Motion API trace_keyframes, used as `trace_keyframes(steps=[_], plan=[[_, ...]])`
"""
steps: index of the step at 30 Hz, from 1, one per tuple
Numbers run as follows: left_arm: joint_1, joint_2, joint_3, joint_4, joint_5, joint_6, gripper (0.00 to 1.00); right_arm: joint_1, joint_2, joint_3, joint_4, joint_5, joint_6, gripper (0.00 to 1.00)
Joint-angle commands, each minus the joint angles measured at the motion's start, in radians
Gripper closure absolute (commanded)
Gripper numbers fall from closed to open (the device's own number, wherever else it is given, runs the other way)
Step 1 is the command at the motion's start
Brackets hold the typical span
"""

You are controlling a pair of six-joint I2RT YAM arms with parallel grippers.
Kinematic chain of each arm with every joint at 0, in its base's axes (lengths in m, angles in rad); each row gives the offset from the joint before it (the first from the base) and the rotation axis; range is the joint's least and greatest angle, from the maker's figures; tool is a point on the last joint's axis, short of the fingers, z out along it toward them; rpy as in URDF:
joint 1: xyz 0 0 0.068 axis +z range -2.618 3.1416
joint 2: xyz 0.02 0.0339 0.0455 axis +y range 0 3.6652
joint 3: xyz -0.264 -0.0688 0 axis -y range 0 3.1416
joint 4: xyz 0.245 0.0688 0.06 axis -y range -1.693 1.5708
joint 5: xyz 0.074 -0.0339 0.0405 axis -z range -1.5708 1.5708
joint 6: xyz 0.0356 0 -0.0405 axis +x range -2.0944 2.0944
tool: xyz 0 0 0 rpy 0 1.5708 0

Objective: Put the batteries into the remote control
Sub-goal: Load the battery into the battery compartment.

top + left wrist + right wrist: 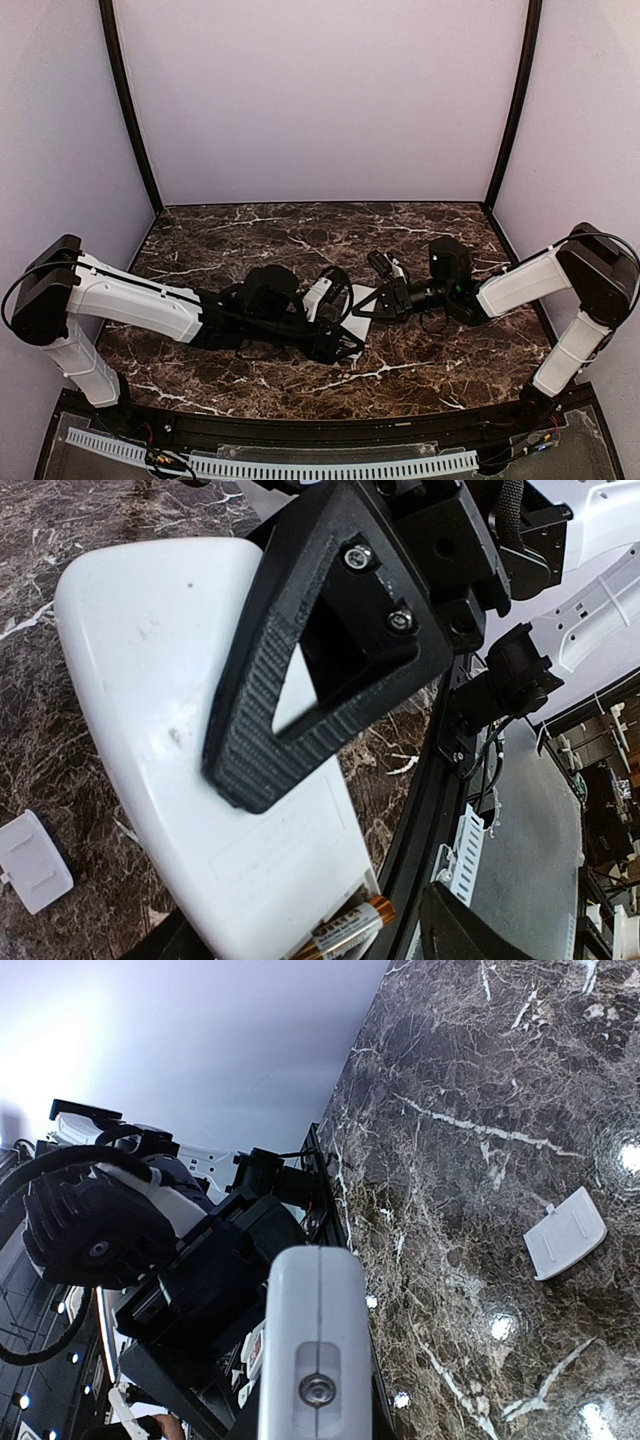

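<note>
The white remote control (150, 680) lies back-up across the left wrist view, and a patch of it shows in the top view (362, 298). One battery (350, 927), dark with copper ends, lies in the open compartment at its near end. My left gripper (320, 935) is part open, with that end between its dark fingers (480, 930). My right gripper (380, 298) is shut on the other end, one black finger (300, 680) lying across the remote's back. In the right wrist view the remote (315, 1340) shows end-on at the right gripper (315, 1400). No other battery is in view.
The small white cover piece (565, 1232) lies flat on the dark marble table (420, 360), and it also shows in the left wrist view (30, 860). A black frame rail (430, 810) runs along the table's near edge. Pale walls enclose the far and side edges.
</note>
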Motion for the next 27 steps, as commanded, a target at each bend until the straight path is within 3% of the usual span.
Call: trace_keyframes(steps=[1,9,22,27], plan=[[-0.003,0.002,0.024,-0.029,-0.011,0.011,0.32,0.001,-0.027,0.019,0.012,0.000,-0.011,1.00],[-0.003,-0.002,0.017,-0.037,-0.029,0.006,0.38,0.001,-0.028,0.022,0.009,-0.001,-0.012,1.00],[-0.003,0.000,0.017,-0.044,-0.022,0.028,0.32,0.000,-0.027,0.022,0.007,-0.001,-0.013,1.00],[-0.003,-0.001,0.015,-0.050,-0.036,0.024,0.39,0.001,-0.031,0.023,0.007,-0.001,-0.014,1.00]])
